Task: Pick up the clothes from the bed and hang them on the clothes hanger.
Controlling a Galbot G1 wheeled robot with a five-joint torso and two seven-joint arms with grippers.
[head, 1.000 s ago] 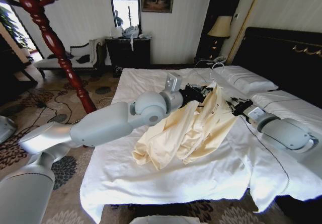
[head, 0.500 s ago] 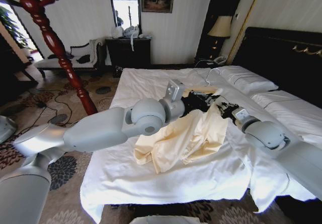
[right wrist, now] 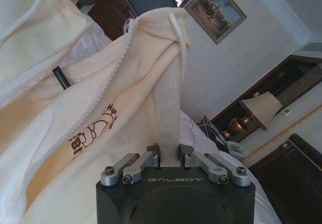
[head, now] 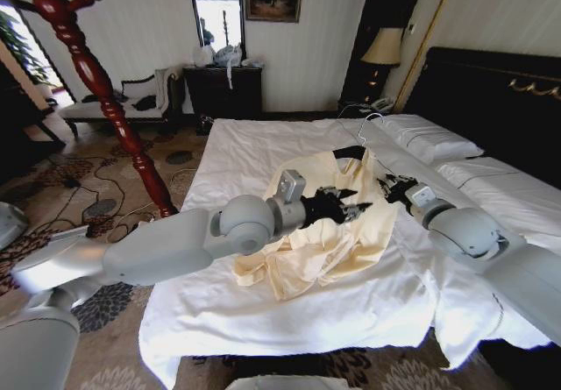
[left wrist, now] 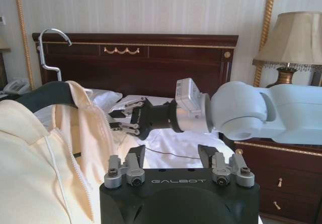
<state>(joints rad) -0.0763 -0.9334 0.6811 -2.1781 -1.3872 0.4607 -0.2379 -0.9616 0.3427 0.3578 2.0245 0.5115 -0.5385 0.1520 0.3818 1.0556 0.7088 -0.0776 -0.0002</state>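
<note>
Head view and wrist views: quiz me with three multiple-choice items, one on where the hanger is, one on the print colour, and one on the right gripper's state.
1. Where is the clothes hanger?
A hooked on a door
B inside the clothes, over the bed
C on the floor

2. The print on the clothes is:
A dark red-brown
B green
C blue

3. The right gripper is:
A open, empty
B shut on a wire hook
C shut on the clothes

Key:
1 B, its black arm runs under the cream shoulder.
2 A, the right wrist view shows the lettering.
3 C, a fabric strip sits clamped between its fingers, while the left gripper is open nearby.
</note>
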